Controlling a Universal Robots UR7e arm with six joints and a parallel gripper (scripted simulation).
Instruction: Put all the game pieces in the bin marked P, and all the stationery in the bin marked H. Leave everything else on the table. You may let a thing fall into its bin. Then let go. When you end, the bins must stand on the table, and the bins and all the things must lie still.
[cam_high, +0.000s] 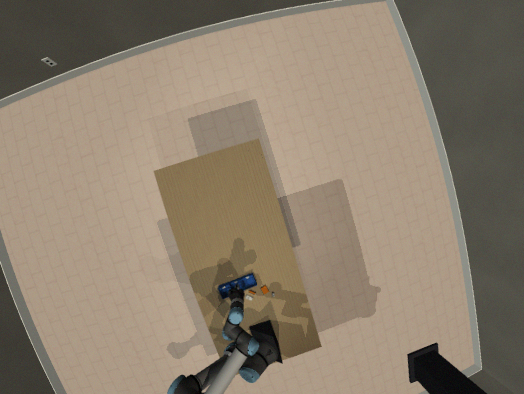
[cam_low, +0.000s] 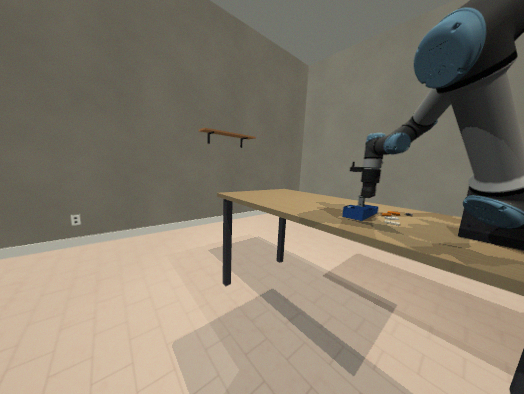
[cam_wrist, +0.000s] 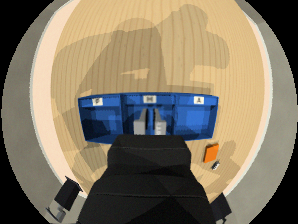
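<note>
Currently: blue three-compartment bin (cam_wrist: 107, 121) on tabletop (cam_wrist: 133, 43) | fingers low in middle compartment, set narrow; whether they grip anything cannot be told | white compartment labels read P, H and A | orange piece (cam_wrist: 210, 153) at bin's 4 o'clock, on tabletop.

Grey arm (cam_low: 482, 120), blue joint caps, seemingly black wrist

1 blue 3-slot bin unit (cam_wrist: 148, 117), 1 orange block (cam_wrist: 210, 153), 1 table (cam_high: 215, 200)
</note>
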